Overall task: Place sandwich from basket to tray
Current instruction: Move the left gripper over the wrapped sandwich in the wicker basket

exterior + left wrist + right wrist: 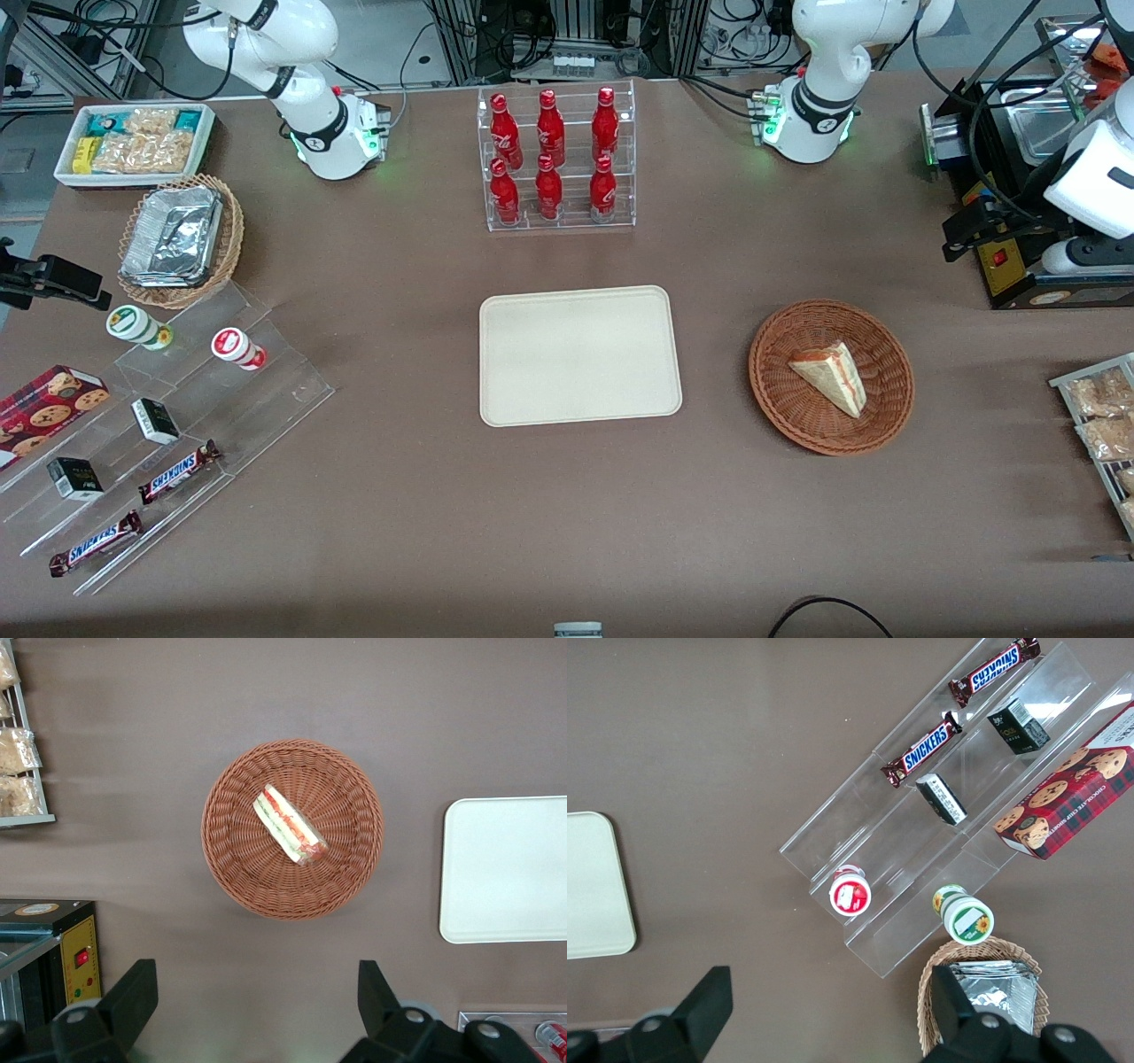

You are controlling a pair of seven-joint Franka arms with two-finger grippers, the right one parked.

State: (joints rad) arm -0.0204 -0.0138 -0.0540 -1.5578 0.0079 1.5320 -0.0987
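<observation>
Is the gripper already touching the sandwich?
Apart. The left wrist view shows the open gripper with bare table between it and the sandwich in the basket.

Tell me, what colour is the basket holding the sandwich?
Reddish-brown wicker basket, clearest in the left wrist view.

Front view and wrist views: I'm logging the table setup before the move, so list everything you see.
sandwich: one, pale wedge, in the basket
basket: one, reddish-brown, beside the tray
tray: one, cream, mid-table
bottles: six, red, in a clear rack
foil containers: stack, silver, in a tan basket
Snickers bars: two, on a clear stand
cookie box: one, red
tool: left arm's, black fingers open, high above the table near the basket
</observation>
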